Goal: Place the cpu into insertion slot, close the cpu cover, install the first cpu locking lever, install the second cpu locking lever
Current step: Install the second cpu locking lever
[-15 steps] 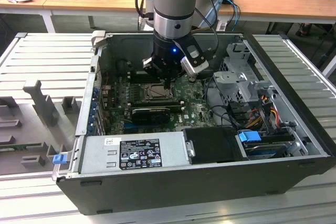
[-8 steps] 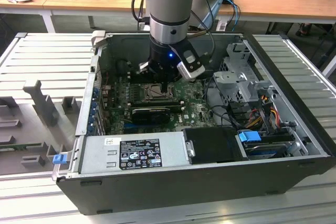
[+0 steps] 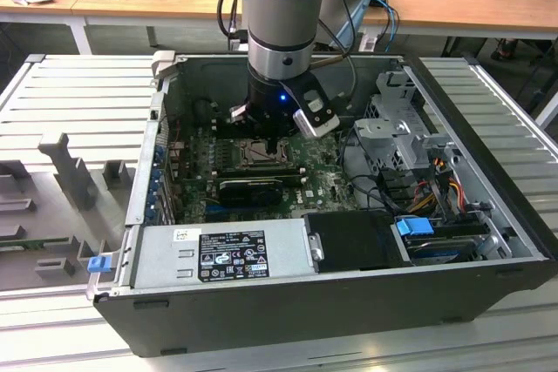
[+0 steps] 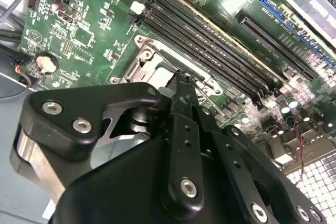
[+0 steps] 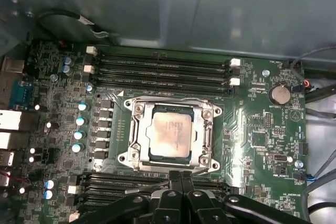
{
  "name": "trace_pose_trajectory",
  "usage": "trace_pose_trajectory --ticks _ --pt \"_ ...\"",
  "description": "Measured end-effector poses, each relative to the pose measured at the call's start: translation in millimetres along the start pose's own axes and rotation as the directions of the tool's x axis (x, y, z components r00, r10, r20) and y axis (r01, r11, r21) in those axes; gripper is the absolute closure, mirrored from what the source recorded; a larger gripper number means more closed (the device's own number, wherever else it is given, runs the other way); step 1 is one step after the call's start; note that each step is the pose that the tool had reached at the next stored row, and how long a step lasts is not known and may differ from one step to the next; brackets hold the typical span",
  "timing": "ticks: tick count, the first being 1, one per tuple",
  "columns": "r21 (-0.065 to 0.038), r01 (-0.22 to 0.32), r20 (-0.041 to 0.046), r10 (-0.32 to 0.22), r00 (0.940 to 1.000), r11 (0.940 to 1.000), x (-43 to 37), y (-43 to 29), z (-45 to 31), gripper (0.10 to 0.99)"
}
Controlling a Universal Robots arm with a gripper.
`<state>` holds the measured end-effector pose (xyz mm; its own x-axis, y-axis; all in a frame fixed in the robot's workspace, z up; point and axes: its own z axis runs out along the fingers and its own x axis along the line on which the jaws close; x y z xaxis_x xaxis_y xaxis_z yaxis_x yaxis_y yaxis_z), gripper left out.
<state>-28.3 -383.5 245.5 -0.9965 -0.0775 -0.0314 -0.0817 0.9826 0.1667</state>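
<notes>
Gripper [image 4: 181,85] tip sits right over the cpu cover [image 4: 152,66], long black memory slots [image 4: 210,51] running just beside it.

Tight pocket around the socket inside the open case

The gripper [image 5: 180,179] hung low over the green board [image 5: 252,124], its fingers pressed together at the edge of the closed cpu cover [image 5: 137,132], with the cpu [image 5: 169,134] seated under it. Long black memory slots [image 5: 163,69] flanked the socket on two sides. In the exterior view the graphics card [image 3: 251,187] lay just beside it, the drive cage [image 3: 397,132] and loose cables [image 3: 375,185] crowded the exterior view's right, and the case stood open from above.
</notes>
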Motion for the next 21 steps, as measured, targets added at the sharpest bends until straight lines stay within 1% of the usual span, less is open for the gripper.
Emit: trace_pose_trajectory --ticks 11,12,13,15,16,17,18,20,21 --pt "-0.002 0.000 0.0001 0.000 1.0000 1.0000 0.2 -2.3 0.6 0.980" --pt "-0.005 0.000 -0.0001 0.000 1.0000 1.0000 0.2 -2.7 0.6 0.980" --pt "-0.013 -0.001 -0.0023 0.001 1.0000 0.9999 0.3 -3.3 0.5 0.980" --pt "-0.027 -0.003 -0.0126 0.003 0.9999 0.9996 0.4 -4.8 0.7 0.980" --pt "-0.031 -0.004 -0.0151 0.003 0.9999 0.9995 0.5 -6.3 0.9 0.980" --pt "-0.033 -0.004 -0.0157 0.003 0.9999 0.9995 0.9 -7.9 1.5 0.980" --pt "-0.034 -0.004 -0.0158 0.004 0.9999 0.9994 2.6 -9.7 2.6 0.980" --pt "-0.038 -0.004 -0.0155 0.003 0.9999 0.9993 15.1 -10.4 4.2 0.980" --pt "-0.039 -0.004 -0.0155 0.003 0.9999 0.9992 19.2 -10.2 4.4 0.980"
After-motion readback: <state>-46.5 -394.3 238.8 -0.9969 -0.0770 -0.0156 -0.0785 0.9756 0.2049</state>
